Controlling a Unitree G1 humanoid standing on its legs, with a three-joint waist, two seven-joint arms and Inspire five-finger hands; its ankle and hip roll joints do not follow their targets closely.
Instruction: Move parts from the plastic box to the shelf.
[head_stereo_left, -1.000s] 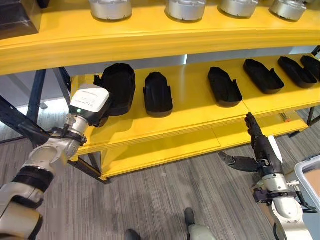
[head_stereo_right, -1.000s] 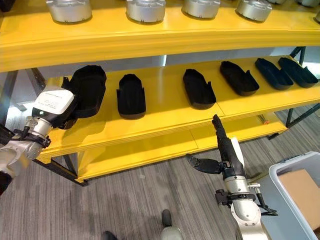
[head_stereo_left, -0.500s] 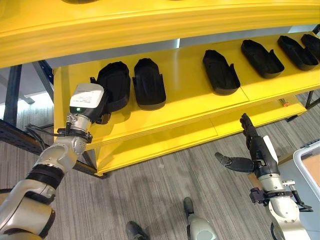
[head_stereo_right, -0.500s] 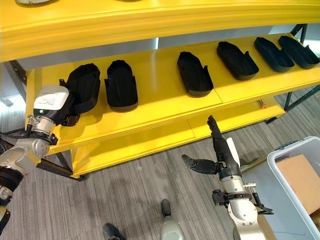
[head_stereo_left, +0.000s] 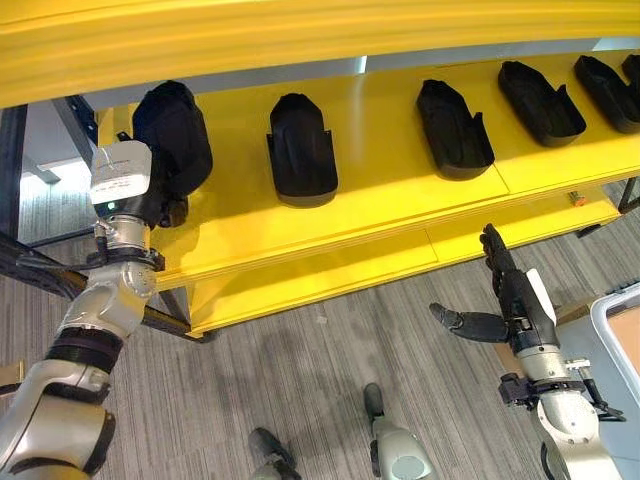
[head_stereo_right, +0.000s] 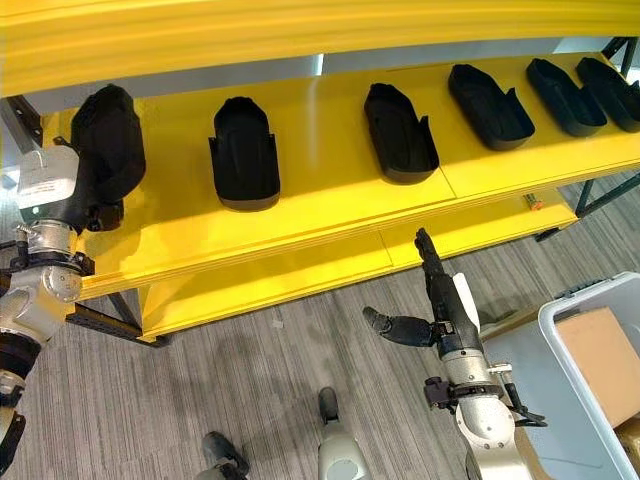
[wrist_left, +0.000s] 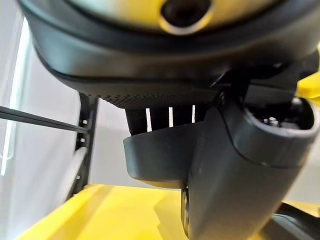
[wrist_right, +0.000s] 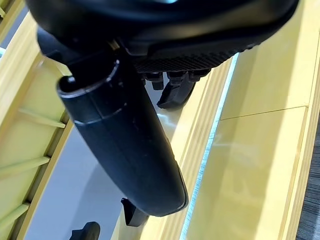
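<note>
Standing here watching the robot at the yellow shelf. Over on the far left, the left hand has its fingers wrapped round a black molded part, holding it tipped up on its edge at the left end of the middle shelf board. In the left wrist view you can see the black shell tucked between thumb and fingers, so it's a real grip, not just a nudge.

Moving right, four or five more of the same black parts already lie on that board, open side up and well apart: one next to the held one, another past the middle, then more toward the far end.

My guess on handling: these look like thin hard plastic trays, light and stiff, probably a bit slick, not fragile. The raised side walls near the middle look like the sensible place to pinch, since the floor of the tray is broad and gives nothing to hook onto. Held by one end it'd likely swing.

Right hand hangs out in front of the lower shelf, fingers straight, thumb sticking out, holding nothing. The grey plastic box sits at the far right on the floor side, with what looks like cardboard inside.
</note>
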